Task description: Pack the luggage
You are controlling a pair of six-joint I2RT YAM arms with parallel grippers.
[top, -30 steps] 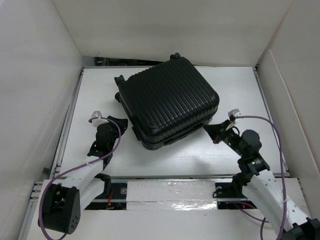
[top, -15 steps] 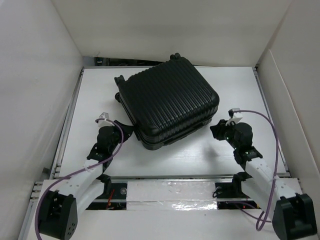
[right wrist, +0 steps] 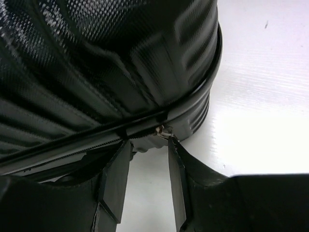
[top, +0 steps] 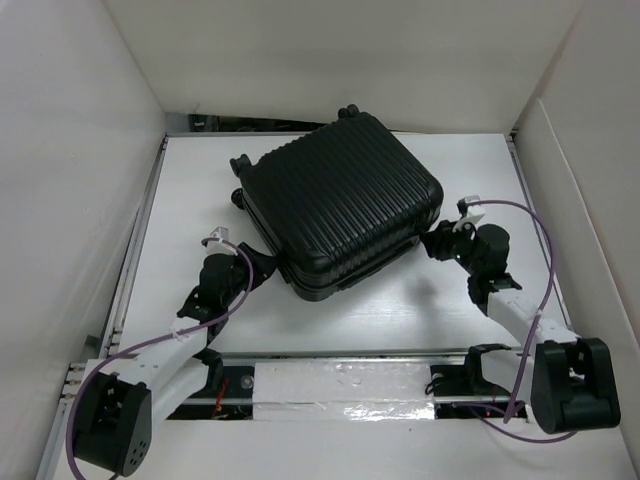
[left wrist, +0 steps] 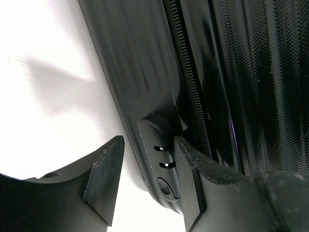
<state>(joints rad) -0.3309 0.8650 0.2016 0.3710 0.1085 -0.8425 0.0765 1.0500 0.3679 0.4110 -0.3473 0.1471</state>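
As arms stretch, left tool [top: 262, 267], right tool [top: 432, 243], seemingly touching luggage [top: 340, 200]

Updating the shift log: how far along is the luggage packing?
Done: the luggage lies closed on the table, shells together. In hand: both claws stand open at its near edge, the left claw by the zipper seam, the right claw beside the zip pull. Left: whether the zip is fully run cannot be told.

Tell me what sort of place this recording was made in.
Most likely a lab robot test cell, not a home or shop. A white table is boxed in by plain white panels. A left arm and right arm are bolted at its near edge, working a black suitcase.
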